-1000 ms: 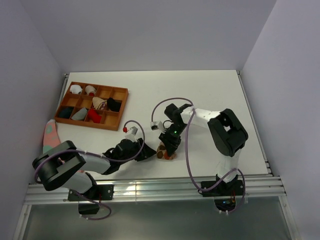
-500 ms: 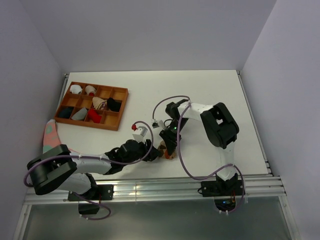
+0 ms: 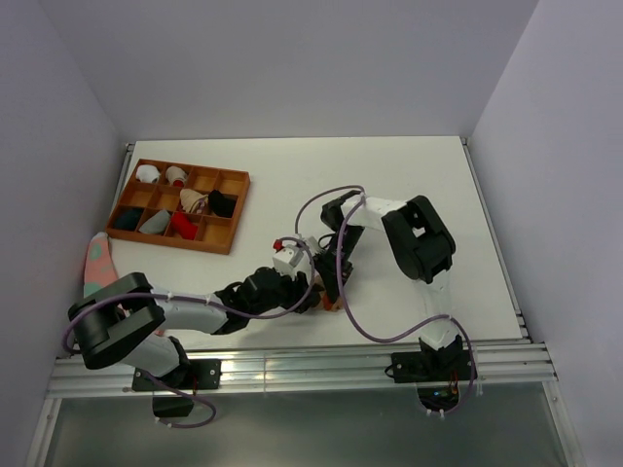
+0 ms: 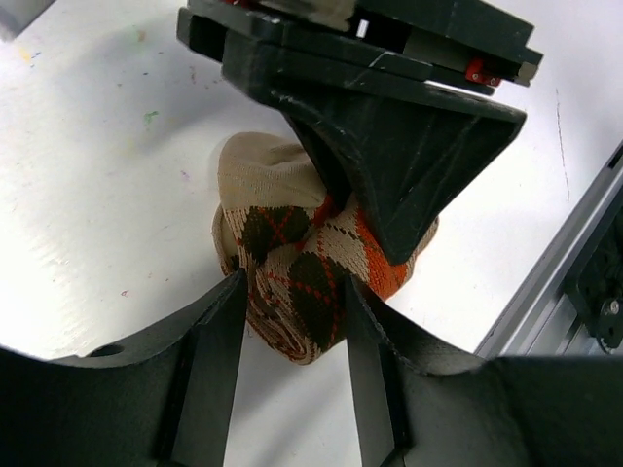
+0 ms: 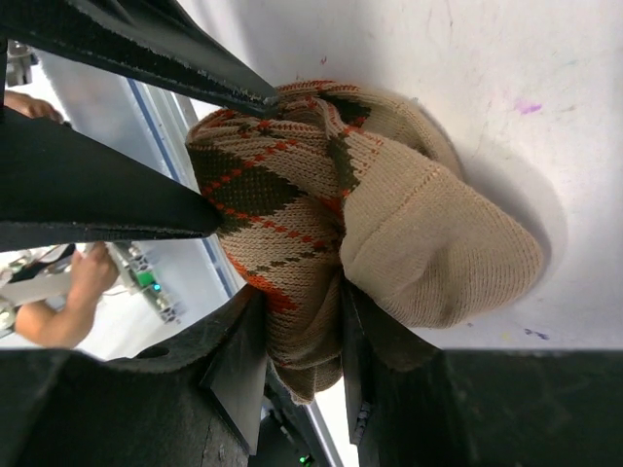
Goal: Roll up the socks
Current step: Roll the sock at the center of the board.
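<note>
The argyle sock [image 4: 282, 233] lies as a tight tan bundle with brown and orange diamonds on the white counter [image 3: 389, 175], close to its near edge, between the two arms and well apart from the wooden tray [image 3: 136, 199] at the far left. Both wrist views show it doubled over on itself, with the plain tan cuff bulging out on one side and the patterned part wrapped round the other. The right gripper [image 5: 302, 311] comes down from above and pinches a thick fold of the patterned fabric between its fingers. The left gripper [image 4: 292, 287] reaches in low from the near left, its fingers standing apart on either side of the bundle's narrow end and touching its flanks. Whether they squeeze it or only bracket it I cannot tell. The step in hand looks like the last part of the roll, tucking and securing the bundle so that it holds its shape. The work seems nearly done, since the sock is already compact. The next move probably calls for one gripper to hold the roll steady while the other draws the cuff over it. Then both should let go gently, because a loose fold could spring open, and the counter's edge is near.
</note>
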Motion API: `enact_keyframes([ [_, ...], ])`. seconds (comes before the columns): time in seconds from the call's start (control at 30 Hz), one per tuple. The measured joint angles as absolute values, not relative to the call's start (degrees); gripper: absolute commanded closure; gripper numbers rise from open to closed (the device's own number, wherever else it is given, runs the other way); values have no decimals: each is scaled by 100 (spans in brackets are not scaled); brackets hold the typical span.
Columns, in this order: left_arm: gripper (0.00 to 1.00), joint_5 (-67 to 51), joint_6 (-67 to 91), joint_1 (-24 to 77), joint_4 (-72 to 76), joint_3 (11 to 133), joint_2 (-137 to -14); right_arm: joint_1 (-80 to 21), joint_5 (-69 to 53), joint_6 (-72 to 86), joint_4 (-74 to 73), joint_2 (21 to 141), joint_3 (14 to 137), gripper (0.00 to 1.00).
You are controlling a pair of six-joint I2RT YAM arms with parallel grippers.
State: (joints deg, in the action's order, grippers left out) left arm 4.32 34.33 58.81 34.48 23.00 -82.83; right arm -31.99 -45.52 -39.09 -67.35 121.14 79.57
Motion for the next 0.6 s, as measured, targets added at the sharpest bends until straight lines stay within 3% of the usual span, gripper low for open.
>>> enact_keyframes([
  [0.6,49,-333,3046,5728,3697,2512,-8621,-3197,-4401,-3933,-6982,12197,7955,76],
])
